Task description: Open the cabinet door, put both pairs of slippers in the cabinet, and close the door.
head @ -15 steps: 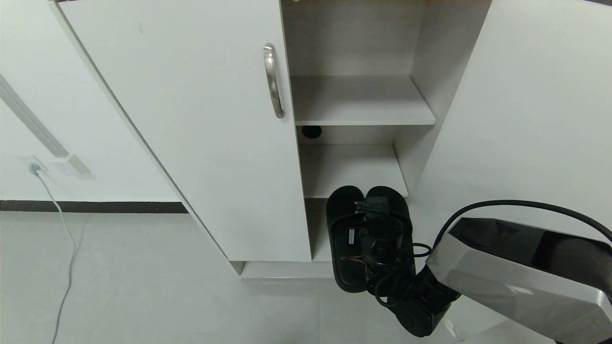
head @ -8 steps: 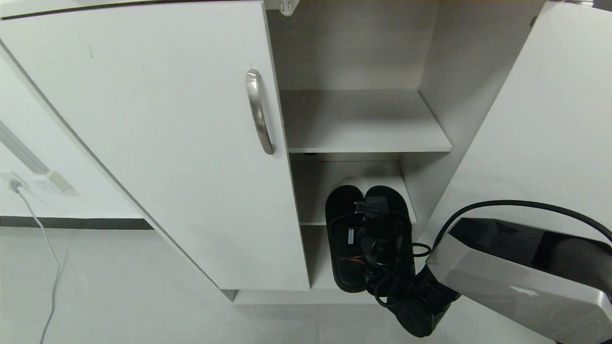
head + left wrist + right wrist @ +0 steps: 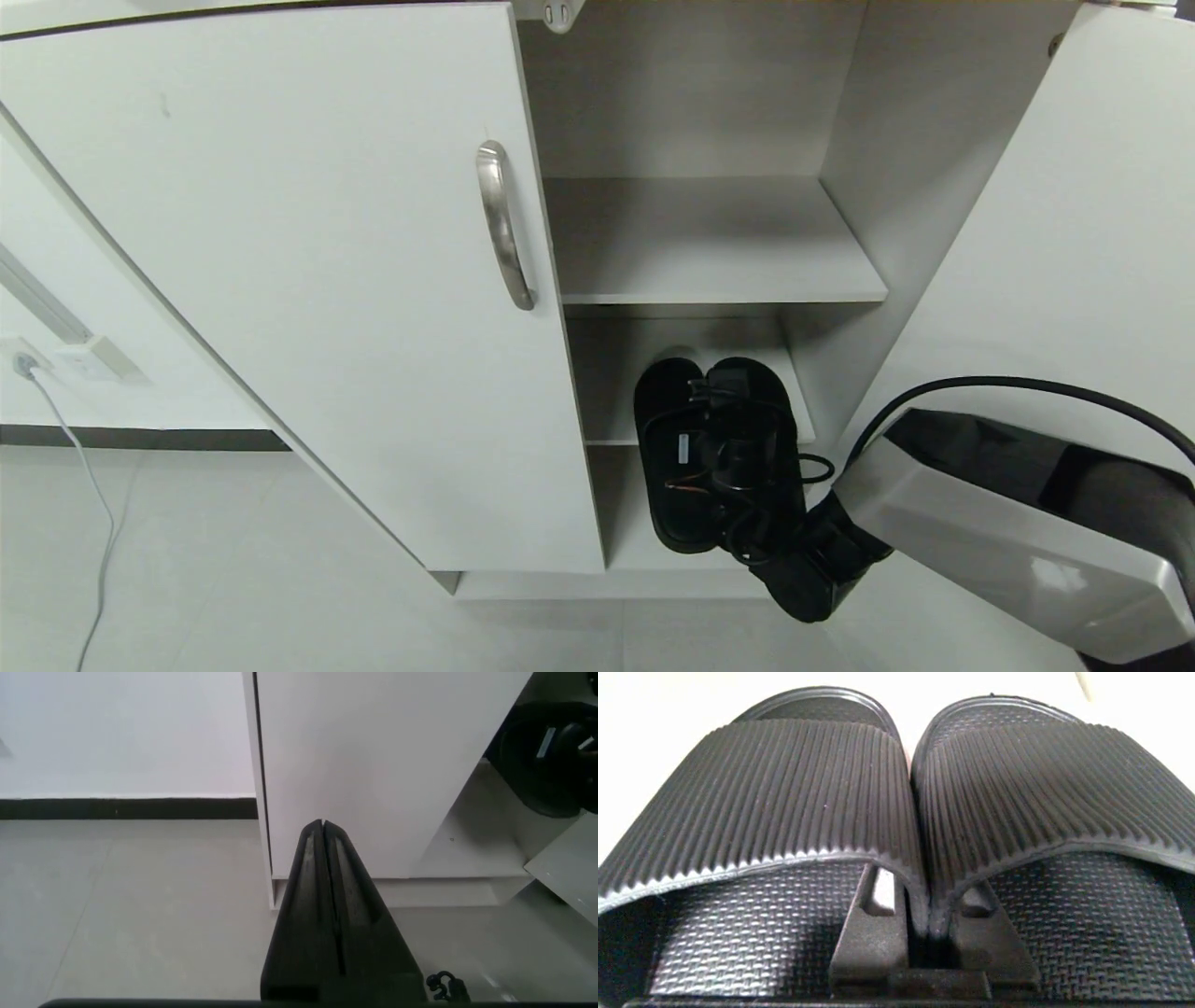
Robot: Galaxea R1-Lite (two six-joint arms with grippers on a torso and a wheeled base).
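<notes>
I am looking down from the head camera at a white cabinet. Its left door is closed and carries an upright brushed-metal handle near its inner edge. Its right door stands swung wide open, so the right half of the interior is exposed.

Inside I see an upper shelf, a lower shelf beneath it, and the cabinet's bottom board.

My right arm comes in from the lower right. Its right claw is clenched on a pair of black slippers. The pair is held side by side at the open compartment, toes pointing into the cabinet. In this view it overlaps the front of the lower shelf and the space below it. I cannot tell whether the soles touch any surface.

In the right wrist view, the two ribbed straps of the slippers arch over textured footbeds. The right claw has one finger in each slipper and squeezes the two inner side walls together.

In the left wrist view, the left claw has its two dark fingers pressed flat against each other with nothing between them. It hangs over the grey tiled floor, pointing towards the foot of the closed door.

To the left of the cabinet, a wall socket has a pale cable trailing down to the floor, and a dark skirting strip runs along the base of the wall.
</notes>
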